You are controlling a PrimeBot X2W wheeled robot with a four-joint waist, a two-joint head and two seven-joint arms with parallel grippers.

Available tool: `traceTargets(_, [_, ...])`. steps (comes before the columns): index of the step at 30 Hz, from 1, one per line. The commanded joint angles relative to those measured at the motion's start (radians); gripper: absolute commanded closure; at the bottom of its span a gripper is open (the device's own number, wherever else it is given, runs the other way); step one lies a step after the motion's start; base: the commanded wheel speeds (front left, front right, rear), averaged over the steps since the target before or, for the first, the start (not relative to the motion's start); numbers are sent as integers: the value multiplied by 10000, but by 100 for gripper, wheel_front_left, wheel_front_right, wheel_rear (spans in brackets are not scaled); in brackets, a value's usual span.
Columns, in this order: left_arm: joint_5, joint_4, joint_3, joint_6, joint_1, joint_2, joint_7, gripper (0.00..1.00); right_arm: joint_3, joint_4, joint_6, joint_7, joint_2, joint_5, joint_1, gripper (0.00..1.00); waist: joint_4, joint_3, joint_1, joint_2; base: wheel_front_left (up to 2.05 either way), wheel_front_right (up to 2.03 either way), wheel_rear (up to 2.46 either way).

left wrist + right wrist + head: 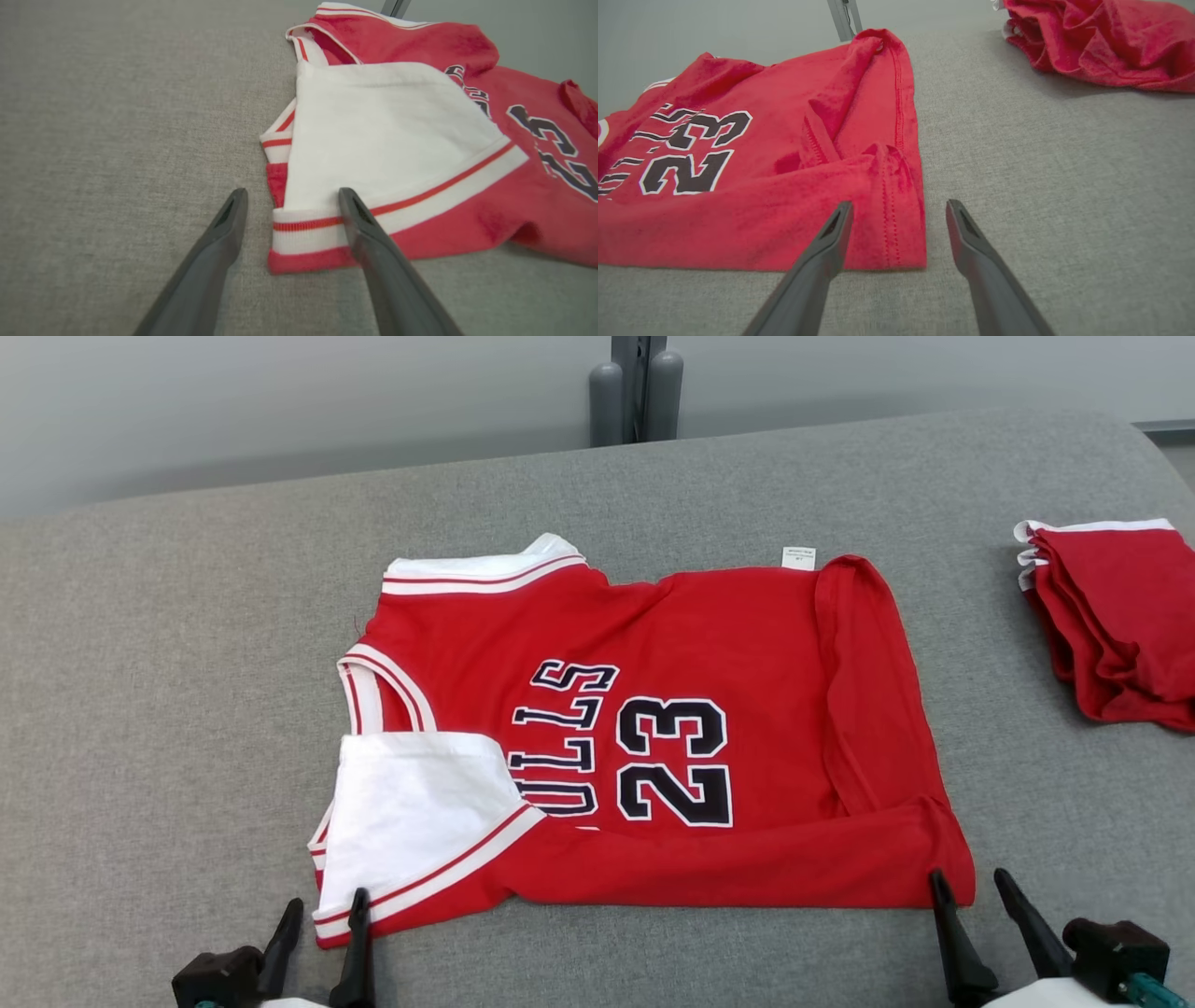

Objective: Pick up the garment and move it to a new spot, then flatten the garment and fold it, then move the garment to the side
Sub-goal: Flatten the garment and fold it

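Red jersey point(766, 644) lies crosswise, neck leftward (hem rightward); left gripper point(327, 898) and right gripper point(969, 874) gape empty.

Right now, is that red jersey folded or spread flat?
Partly folded: the jersey lies flat, but its near edge and hem are turned over onto the front.

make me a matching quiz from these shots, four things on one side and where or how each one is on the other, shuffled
1 jersey
2 red pile
3 left gripper
4 right gripper

a open, at the plain red hem corner
b far right of the table
c spread in the middle, near edge folded over
d open, at the white-trimmed corner

Pairs: 1-c, 2-b, 3-d, 4-a
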Motion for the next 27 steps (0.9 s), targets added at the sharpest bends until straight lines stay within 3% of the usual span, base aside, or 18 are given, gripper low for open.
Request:
traceTargets(1, [-70,91,22,-79,-213,-12,22,0,14,168,1,-70,-36,103,-132,0,14,69,0,0,0,0,0])
traceTargets(11, [-539,1048,-165,-612,-977,-31,666,2,605,1800,1,-160,-162,684,-1001,0,-18,409,0,0,0,0,0])
traceTargets(12, [-606,1096,-158,-659,-1057,-47,699,50,701,1907,1,-171,-186,751,-1086,0,-23,427,0,0,0,0,0])
traceTargets(13, [-674,1153,-167,-700,-1104,-64,763,70,822,1983,1,-194,-182,837,-1185,0,-29,443,0,0,0,0,0])
traceTargets(14, [-689,1208,-183,-724,-1150,-70,813,100,979,2056,3,-169,-177,939,-1240,17,-39,454,0,0,0,0,0])
traceTargets(15, [-743,1252,-197,-766,-1193,-88,866,100,1095,2107,6,-170,-208,992,-1292,54,-46,467,0,0,0,0,0])
traceTargets(16, [-797,1307,-229,-828,-1215,-119,943,100,1189,2121,10,-175,-207,1099,-1340,74,-48,475,0,0,0,0,0])
traceTargets(17, [-804,1315,-225,-817,-1223,-126,911,100,1294,2149,10,-159,-225,1189,-1365,100,-45,483,0,0,0,0,0])
traceTargets(27, [-1300,693,-9,-1044,-751,-170,546,100,1437,1626,1,-298,-665,1736,-1221,100,95,434,0,0,0,0,0])
